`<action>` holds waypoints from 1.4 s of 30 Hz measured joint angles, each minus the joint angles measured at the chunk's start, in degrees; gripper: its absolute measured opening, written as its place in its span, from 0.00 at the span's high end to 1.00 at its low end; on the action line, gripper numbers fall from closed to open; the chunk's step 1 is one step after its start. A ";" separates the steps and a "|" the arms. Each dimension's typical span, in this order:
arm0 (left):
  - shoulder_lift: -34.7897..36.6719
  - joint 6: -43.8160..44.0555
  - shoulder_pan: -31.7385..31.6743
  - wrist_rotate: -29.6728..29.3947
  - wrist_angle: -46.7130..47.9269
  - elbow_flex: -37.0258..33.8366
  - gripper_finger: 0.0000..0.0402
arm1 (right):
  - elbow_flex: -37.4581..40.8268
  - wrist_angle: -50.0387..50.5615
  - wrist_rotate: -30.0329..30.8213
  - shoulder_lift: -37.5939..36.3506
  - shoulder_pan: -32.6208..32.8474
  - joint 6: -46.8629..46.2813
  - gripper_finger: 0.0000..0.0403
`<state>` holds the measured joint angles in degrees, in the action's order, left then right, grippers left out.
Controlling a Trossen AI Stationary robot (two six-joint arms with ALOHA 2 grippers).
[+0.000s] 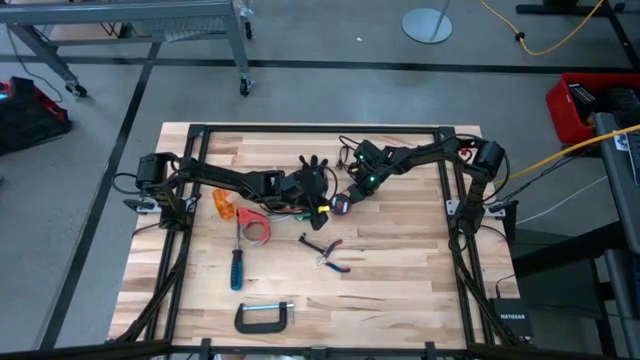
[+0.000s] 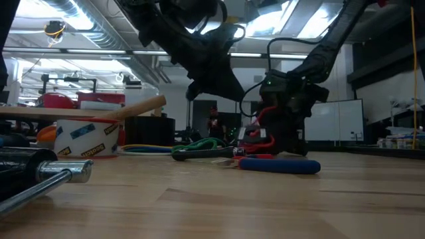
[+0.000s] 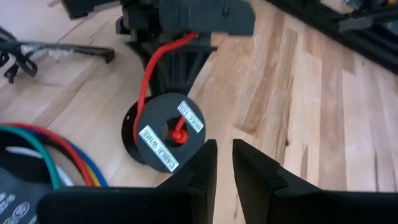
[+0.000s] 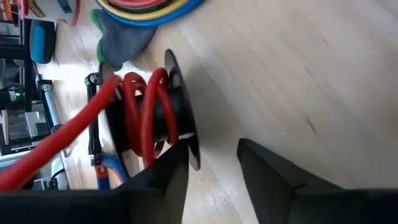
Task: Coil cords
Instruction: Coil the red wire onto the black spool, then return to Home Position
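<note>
A red cord (image 3: pixel 147 81) is wound on a small black spool (image 3: pixel 165 137) with white labels, which stands tilted on the table near its middle (image 1: pixel 342 203). The cord runs from the spool's hub up past my right gripper's fingers (image 3: pixel 180 62). In the right wrist view the red turns (image 4: pixel 146 112) show between the flanges. My right gripper (image 4: pixel 214 162) is open, slanting down, and only bare table shows in its gap. My left gripper (image 3: pixel 222 158) hangs well above the spool, with a narrow gap and nothing in it. My right gripper has one finger (image 4: pixel 168 174) against the lower rim of the spool's flange (image 4: pixel 189 149); whether it touches, I cannot tell. My left gripper has its fingertips clear of the labelled flange.
A coil of coloured cables (image 3: pixel 43 146) lies beside the spool (image 4: pixel 143 7). Toward the near edge lie red-handled pliers (image 1: pixel 328 252), a blue-handled screwdriver (image 1: pixel 237 268) and a C-clamp (image 1: pixel 265 317). A tape roll (image 2: pixel 86 136) stands at the left.
</note>
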<state>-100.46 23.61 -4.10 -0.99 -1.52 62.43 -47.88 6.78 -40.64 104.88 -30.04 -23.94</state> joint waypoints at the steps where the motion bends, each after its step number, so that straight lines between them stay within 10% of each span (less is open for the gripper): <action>1: 0.00 -0.01 0.00 -0.01 0.49 0.00 0.89 | -0.02 0.25 0.14 -0.01 -0.13 0.02 0.63; 27: 6.66 -2.87 -0.37 -0.02 7.84 0.00 0.89 | 0.11 12.97 -11.86 -1.72 -12.99 7.70 0.59; 42: 38.47 -12.33 -3.52 -0.37 24.08 0.00 0.89 | -0.02 22.42 -9.65 -33.77 -15.04 16.45 0.59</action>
<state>-61.99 11.29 -7.62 -1.37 22.56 62.43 -47.90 29.20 -50.29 71.11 -45.08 -7.50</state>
